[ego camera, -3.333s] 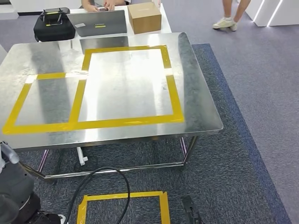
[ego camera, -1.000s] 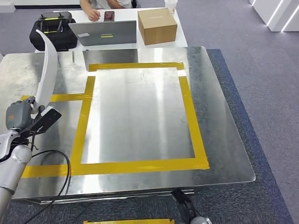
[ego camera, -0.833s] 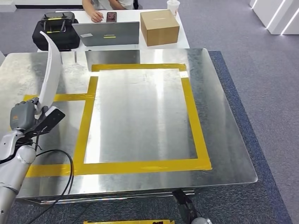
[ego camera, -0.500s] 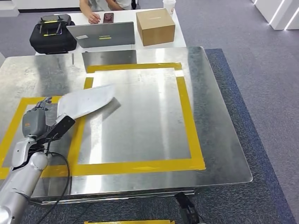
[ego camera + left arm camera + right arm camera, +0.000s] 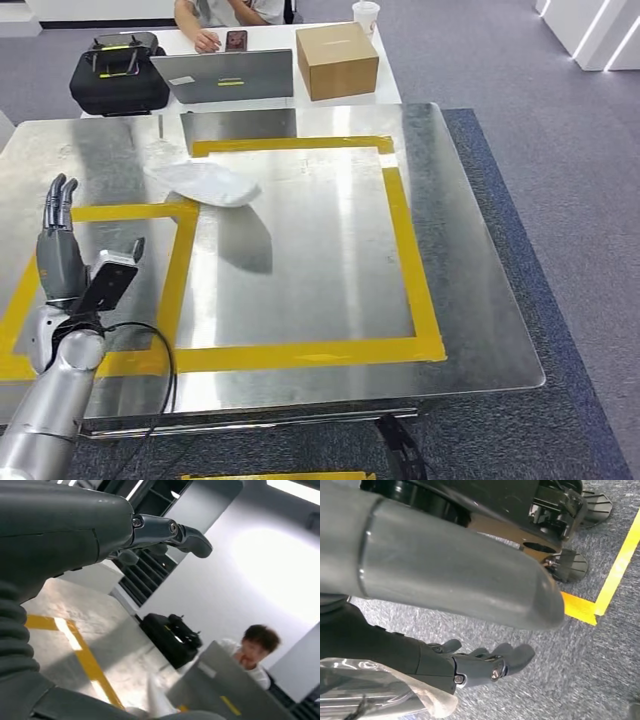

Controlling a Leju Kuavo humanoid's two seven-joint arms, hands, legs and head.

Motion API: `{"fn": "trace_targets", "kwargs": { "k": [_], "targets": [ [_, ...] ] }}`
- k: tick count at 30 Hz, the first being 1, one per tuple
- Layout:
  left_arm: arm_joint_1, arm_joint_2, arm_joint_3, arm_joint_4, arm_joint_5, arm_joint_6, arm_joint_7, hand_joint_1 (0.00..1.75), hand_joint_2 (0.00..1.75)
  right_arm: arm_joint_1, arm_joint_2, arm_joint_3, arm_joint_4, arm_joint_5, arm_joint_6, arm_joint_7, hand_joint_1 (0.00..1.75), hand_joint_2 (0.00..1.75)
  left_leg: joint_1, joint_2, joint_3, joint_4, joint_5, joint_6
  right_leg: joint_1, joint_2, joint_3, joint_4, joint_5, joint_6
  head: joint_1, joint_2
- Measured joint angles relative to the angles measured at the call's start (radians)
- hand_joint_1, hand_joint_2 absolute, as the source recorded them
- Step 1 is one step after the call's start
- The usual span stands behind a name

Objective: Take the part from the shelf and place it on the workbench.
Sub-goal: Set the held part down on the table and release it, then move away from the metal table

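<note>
Head view: the part [image 5: 205, 183], a pale curved sheet, lies on the workbench [image 5: 483, 300] toward the far edge. It straddles the yellow tape [image 5: 302, 354] line near the far left corner of the large taped square. The left hand [image 5: 69, 262] is raised over the left side of the surface, fingers [image 5: 57, 200] straight and spread apart, holding nothing. The part is well apart from those fingers, farther from the robot and toward the middle of the bench. Beyond the far edge stands a white table carrying a laptop [image 5: 223, 75], a black bag [image 5: 119, 70], a cardboard box [image 5: 336, 59] and a cup [image 5: 365, 14]; a person [image 5: 219, 12] sits behind it.

Judgement: the placing step looks finished, since the part rests on the bench with no hand on it. The next move would call only for drawing the left arm back without brushing the part.

Left wrist view: the thumb and the dark fingers [image 5: 170, 530] stand wide with nothing between them. Past them are the bench surface, a tape line, the black bag and the seated person. A pale shape near the tape may be the part; too blurred to be sure.

Right wrist view: the right hand [image 5: 478, 667] hangs above grey carpet [image 5: 584, 670] marked with yellow tape. Its fingers curve loosely with nothing in them.
</note>
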Motion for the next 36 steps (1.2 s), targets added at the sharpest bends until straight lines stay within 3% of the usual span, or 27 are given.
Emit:
{"fn": "trace_targets", "kwargs": {
  "k": [2,4,5,6,7,9,11,14,15,16,17,19,20,21,22,23,24,26,28,30,31,32,34,35,36],
  "targets": [
    [0.062,-0.035,-0.008,-0.146,0.115,-0.037,-0.029,0.0,0.0,0.002,0.001,-0.009,0.0,-0.009,-0.009,-0.002,0.0,0.0,0.004,0.003,-0.001,-0.008,0.008,0.012,-0.002,-0.001,-0.026,0.069,-0.061,0.01,0.004,0.0],
    [0.139,-0.071,-0.03,-0.313,0.253,-0.076,-0.06,0.0,0.0,0.003,0.001,-0.02,0.0,-0.019,-0.019,-0.005,0.0,0.0,0.003,0.006,-0.008,-0.008,0.011,0.018,-0.003,-0.002,-0.068,0.196,-0.138,0.017,0.007,0.0],
    [0.182,-0.088,-0.046,-0.394,0.319,-0.092,-0.075,0.0,0.0,0.004,0.001,-0.026,0.0,-0.024,-0.023,-0.007,0.0,0.0,0.003,0.008,-0.011,-0.007,0.013,0.019,-0.004,-0.003,-0.08,0.245,-0.159,0.02,0.007,0.0],
    [0.224,-0.101,-0.064,-0.471,0.376,-0.102,-0.089,0.0,0.0,0.005,0.001,-0.032,0.0,-0.028,-0.027,-0.009,0.0,0.0,0.003,0.009,-0.014,-0.007,0.015,0.02,-0.004,-0.003,-0.075,0.258,-0.16,0.021,0.007,0.0],
    [0.265,-0.113,-0.083,-0.545,0.427,-0.108,-0.103,0.0,0.0,0.006,0.001,-0.039,0.0,-0.033,-0.029,-0.011,0.0,0.0,0.003,0.01,-0.017,-0.005,0.017,0.019,-0.004,-0.004,-0.051,0.234,-0.143,0.023,0.007,0.0],
    [0.334,-0.13,-0.125,-0.68,0.5,-0.115,-0.13,0.0,0.0,0.006,0.001,-0.052,0.0,-0.041,-0.034,-0.015,0.0,0.0,0.004,0.009,-0.023,-0.001,0.021,0.014,-0.006,-0.005,0.041,0.095,-0.093,0.023,0.007,0.0],
    [0.39,-0.141,-0.157,-0.783,0.543,-0.116,-0.148,0.0,0.0,0.004,0.003,-0.062,0.0,-0.047,-0.039,-0.018,0.0,0.0,0.001,0.007,-0.027,0.003,0.028,0.005,-0.005,-0.001,0.113,-0.016,-0.067,0.019,0.007,0.0],
    [0.452,-0.152,-0.187,-0.885,0.574,-0.117,-0.163,0.0,0.0,0.005,0.005,-0.074,0.0,-0.049,-0.041,-0.02,0.0,0.0,-0.001,0.005,-0.031,0.003,0.041,-0.012,-0.003,0.002,0.111,-0.036,-0.059,0.006,0.007,0.0],
    [0.466,-0.153,-0.192,-0.908,0.579,-0.117,-0.165,0.0,0.0,0.006,0.006,-0.078,0.001,-0.049,-0.042,-0.02,0.0,0.0,0.001,0.005,-0.035,0.008,0.033,-0.017,-0.004,0.0,0.105,-0.037,-0.054,-0.002,0.006,0.0],
    [0.476,-0.153,-0.196,-0.926,0.583,-0.117,-0.166,0.0,0.0,0.007,0.007,-0.081,0.001,-0.049,-0.043,-0.02,0.0,0.0,0.002,0.004,-0.042,0.024,0.008,-0.022,-0.005,-0.002,0.101,-0.038,-0.046,-0.011,0.005,0.0],
    [0.484,-0.153,-0.198,-0.941,0.585,-0.117,-0.167,0.0,0.0,0.007,0.008,-0.083,0.001,-0.049,-0.043,-0.02,0.0,0.0,0.003,0.004,-0.055,0.064,-0.034,-0.027,-0.006,-0.006,0.094,-0.039,-0.037,-0.019,0.003,0.0],
    [0.494,-0.153,-0.202,-0.961,0.587,-0.118,-0.167,0.0,0.0,0.007,0.008,-0.087,0.001,-0.049,-0.043,-0.02,0.0,0.0,0.003,0.005,-0.086,0.191,-0.131,-0.034,-0.003,-0.012,0.076,-0.037,-0.02,-0.027,0.002,0.0],
    [0.499,-0.154,-0.204,-0.968,0.589,-0.118,-0.168,0.0,0.0,0.007,0.008,-0.089,0.001,-0.049,-0.043,-0.02,0.0,0.0,0.003,0.005,-0.095,0.251,-0.161,-0.035,-0.001,-0.014,0.064,-0.035,-0.011,-0.028,0.002,0.0],
    [0.503,-0.154,-0.205,-0.973,0.593,-0.118,-0.169,0.0,0.0,0.007,0.008,-0.09,0.001,-0.05,-0.043,-0.02,0.0,0.0,0.003,0.005,-0.092,0.284,-0.167,-0.034,0.001,-0.016,0.053,-0.034,-0.004,-0.029,0.002,0.0],
    [0.508,-0.155,-0.205,-0.979,0.598,-0.118,-0.171,0.0,0.0,0.007,0.008,-0.092,0.001,-0.051,-0.043,-0.02,0.0,0.0,0.003,0.005,-0.073,0.28,-0.154,-0.031,0.003,-0.017,0.041,-0.032,0.004,-0.029,0.002,0.0],
    [0.512,-0.157,-0.205,-0.984,0.605,-0.118,-0.175,0.0,0.0,0.007,0.009,-0.093,0.001,-0.053,-0.043,-0.02,0.0,0.0,0.001,0.005,-0.035,0.237,-0.129,-0.024,0.006,-0.018,0.031,-0.03,0.01,-0.03,0.002,0.0],
    [0.517,-0.159,-0.205,-0.99,0.61,-0.118,-0.179,0.0,0.0,0.006,0.01,-0.094,0.001,-0.054,-0.043,-0.02,0.0,0.0,-0.001,0.004,0.016,0.168,-0.105,-0.016,0.008,-0.018,0.022,-0.028,0.017,-0.029,0.002,0.0],
    [0.527,-0.163,-0.205,-1.0,0.617,-0.114,-0.187,0.0,0.0,0.006,0.013,-0.098,0.001,-0.056,-0.042,-0.02,0.0,0.0,-0.008,0.005,0.11,0.023,-0.086,0.001,0.012,-0.017,0.01,-0.025,0.03,-0.024,0.003,0.0],
    [0.538,-0.166,-0.205,-1.004,0.624,-0.106,-0.198,0.0,0.0,0.006,0.015,-0.101,0.001,-0.057,-0.041,-0.021,0.0,0.0,-0.015,0.005,0.139,-0.037,-0.088,0.01,0.011,-0.017,0.004,-0.026,0.044,-0.013,0.003,0.0],
    [0.548,-0.171,-0.204,-1.005,0.634,-0.1,-0.209,0.0,0.0,0.007,0.015,-0.104,0.001,-0.056,-0.041,-0.021,0.0,0.0,-0.014,0.007,0.128,-0.046,-0.071,0.017,0.007,-0.016,-0.002,-0.025,0.048,0.0,0.001,0.0],
    [0.551,-0.174,-0.204,-1.006,0.638,-0.098,-0.213,0.0,0.0,0.008,0.016,-0.105,0.001,-0.056,-0.041,-0.022,0.0,0.0,-0.012,0.009,0.12,-0.05,-0.06,0.024,0.007,-0.014,-0.011,-0.012,0.028,0.006,0.003,0.0],
    [0.553,-0.178,-0.203,-1.006,0.64,-0.097,-0.216,0.0,0.0,0.008,0.016,-0.106,0.002,-0.055,-0.042,-0.022,0.0,0.0,-0.009,0.01,0.109,-0.054,-0.047,0.029,0.007,-0.012,-0.025,0.019,-0.009,0.011,0.005,0.0],
    [0.557,-0.182,-0.201,-1.006,0.642,-0.095,-0.217,0.0,0.0,0.007,0.016,-0.107,0.002,-0.055,-0.043,-0.023,0.0,0.0,-0.008,0.011,0.08,-0.054,-0.025,0.036,0.004,-0.01,-0.058,0.13,-0.108,0.019,0.009,0.0],
    [0.56,-0.183,-0.201,-1.006,0.642,-0.095,-0.217,0.0,0.0,0.007,0.016,-0.107,0.002,-0.055,-0.043,-0.023,0.0,0.0,-0.008,0.011,0.065,-0.053,-0.014,0.035,0.003,-0.01,-0.069,0.192,-0.139,0.022,0.009,0.0],
    [0.561,-0.183,-0.2,-1.006,0.643,-0.094,-0.217,0.0,0.0,0.007,0.016,-0.107,0.002,-0.055,-0.043,-0.023,0.0,0.0,-0.009,0.012,0.051,-0.051,-0.003,0.034,0.002,-0.01,-0.071,0.236,-0.145,0.024,0.009,0.0]
  ]
}}
